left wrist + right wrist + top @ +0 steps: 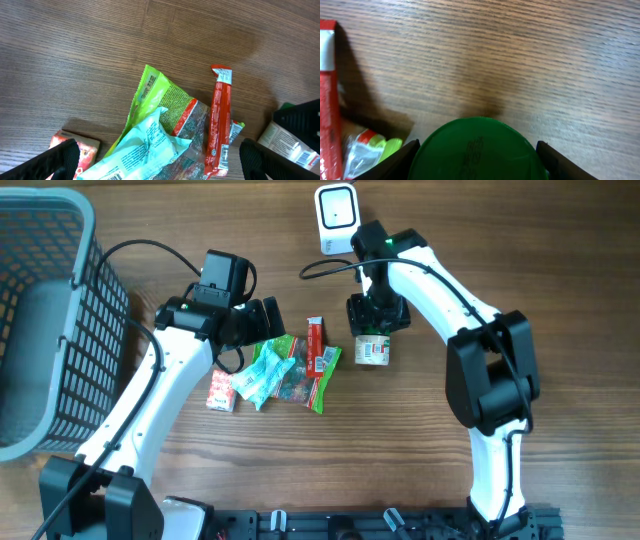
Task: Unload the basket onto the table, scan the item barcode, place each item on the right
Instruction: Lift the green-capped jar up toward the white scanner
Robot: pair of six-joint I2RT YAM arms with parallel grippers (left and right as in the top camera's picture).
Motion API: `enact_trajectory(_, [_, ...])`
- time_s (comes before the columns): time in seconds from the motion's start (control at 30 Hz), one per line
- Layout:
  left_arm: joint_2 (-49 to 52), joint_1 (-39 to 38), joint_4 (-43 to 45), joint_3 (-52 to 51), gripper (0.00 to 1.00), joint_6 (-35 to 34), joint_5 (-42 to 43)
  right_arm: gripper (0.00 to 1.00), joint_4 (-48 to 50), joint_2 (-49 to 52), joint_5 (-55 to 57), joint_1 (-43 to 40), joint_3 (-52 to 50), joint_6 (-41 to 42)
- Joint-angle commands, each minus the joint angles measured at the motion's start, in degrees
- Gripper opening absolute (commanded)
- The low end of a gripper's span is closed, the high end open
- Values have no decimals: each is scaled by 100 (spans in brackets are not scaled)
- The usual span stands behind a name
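Note:
A small jar with a green lid (479, 150) and a white label (373, 352) stands on the wooden table. My right gripper (377, 315) is over it, its two fingers (400, 162) pressed against opposite sides of the lid. The white scanner (336, 215) stands at the table's far edge, just beyond that arm. My left gripper (160, 160) hangs open over a heap of packets: a pale blue one (145, 150), a green one (160, 92) and a red stick pack (220, 115). Nothing sits between its fingers (60, 160).
A small red-orange carton (221, 392) lies at the left end of the heap. A dark wire basket (50, 320) fills the left side of the table. The jar stands just right of the red stick pack (315, 340).

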Motion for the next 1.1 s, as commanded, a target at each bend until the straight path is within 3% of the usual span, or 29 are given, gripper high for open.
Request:
enact_trajectory(0.0, [-20, 15, 0, 70, 100, 109, -76, 58, -57, -608, -13, -31, 155, 0])
enact_trajectory(0.53, [-20, 15, 0, 70, 100, 109, -79, 57, 190, -1073, 715, -7, 155, 190])
enact_trajectory(0.77, [-20, 15, 0, 70, 100, 109, -79, 57, 120, -2015, 881, -2, 85, 251])
enact_trajectory(1.07, [-20, 15, 0, 70, 100, 109, -79, 57, 323, -3429, 951, -2, -715, 249])
